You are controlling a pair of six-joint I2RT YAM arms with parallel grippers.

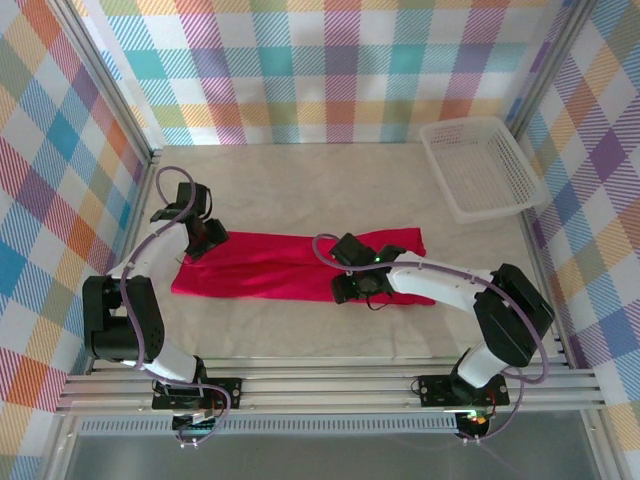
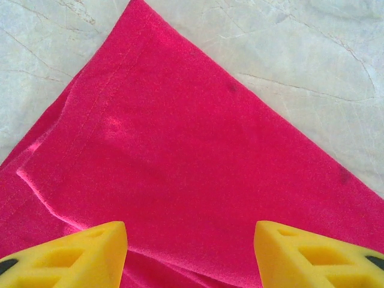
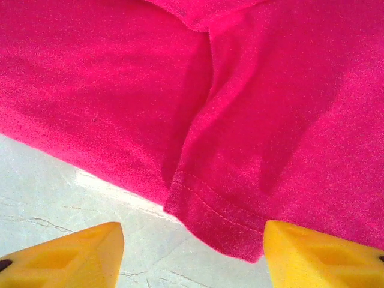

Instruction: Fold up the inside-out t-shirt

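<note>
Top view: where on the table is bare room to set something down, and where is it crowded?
Free: the far strip of table between the back wall and the t-shirt, left of the basket; the near strip between t-shirt and arm bases. Crowded: the middle, where left pincer and right pincer hang over it.

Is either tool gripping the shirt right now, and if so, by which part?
Nothing is held. The left tool stands open over a corner of the t-shirt; the right tool stands open over a hemmed edge. No cloth is pinched.
</note>
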